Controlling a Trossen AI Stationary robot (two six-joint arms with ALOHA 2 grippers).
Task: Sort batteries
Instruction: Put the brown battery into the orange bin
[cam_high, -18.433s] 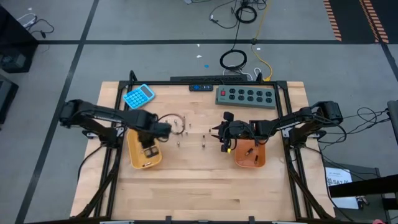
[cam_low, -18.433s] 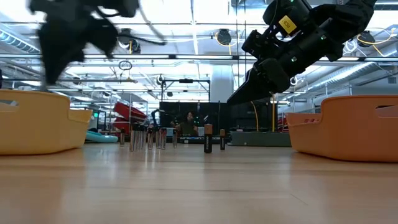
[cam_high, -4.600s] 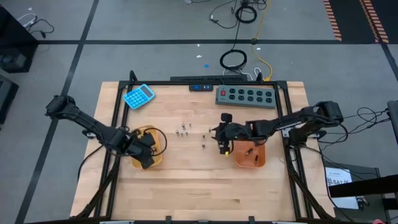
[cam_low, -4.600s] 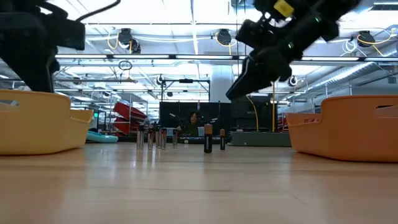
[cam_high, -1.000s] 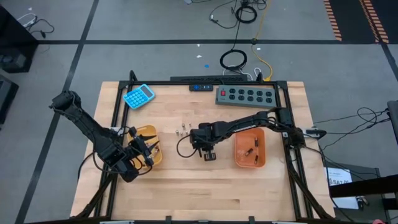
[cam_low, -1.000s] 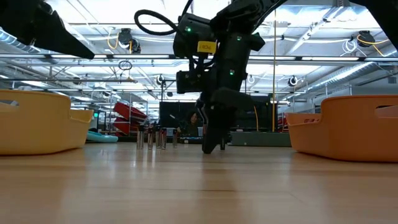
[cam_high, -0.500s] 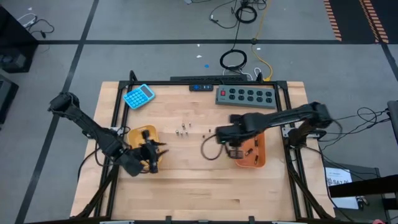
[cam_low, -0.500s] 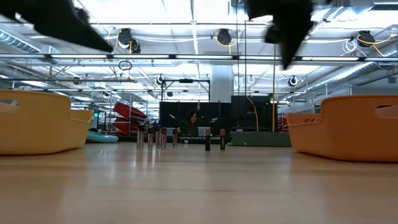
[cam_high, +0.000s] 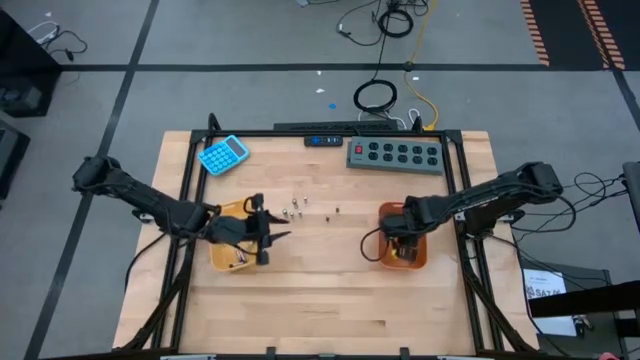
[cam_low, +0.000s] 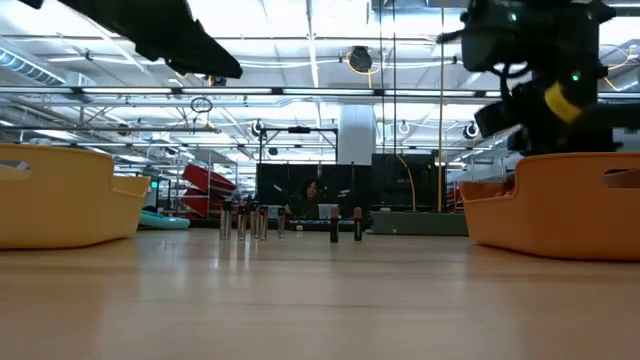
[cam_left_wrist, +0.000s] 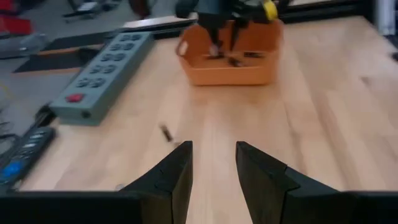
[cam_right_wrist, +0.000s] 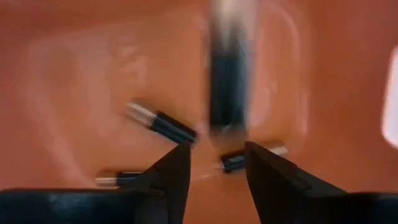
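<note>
My right claw (cam_right_wrist: 214, 163) hangs inside the orange tray (cam_high: 410, 252) with its fingers spread apart and gripping nothing. A dark battery (cam_right_wrist: 227, 84) shows blurred just ahead of the fingertips, clear of both pads. On the tray floor below it I count three more batteries: one dark with a silver cap (cam_right_wrist: 163, 125), one near the tips (cam_right_wrist: 239, 160), and one low beside the left finger (cam_right_wrist: 119, 179).

My left claw (cam_left_wrist: 212, 163) sits over the yellow tray (cam_high: 228, 256), pointing across the table toward the orange tray, fingers parted and empty. A few batteries are visible on the yellow tray's floor; the arm hides the rest of it.

Between the two trays, toward the power strip (cam_high: 394, 154), the unsorted batteries (cam_high: 296, 209) stand upright on the wood. From table level I count about five silvery ones in a tight cluster (cam_low: 246, 221) and two darker ones (cam_low: 345, 224) just beside them, nearer the orange tray. The blue calculator (cam_high: 223, 154) lies beyond the yellow tray.
</note>
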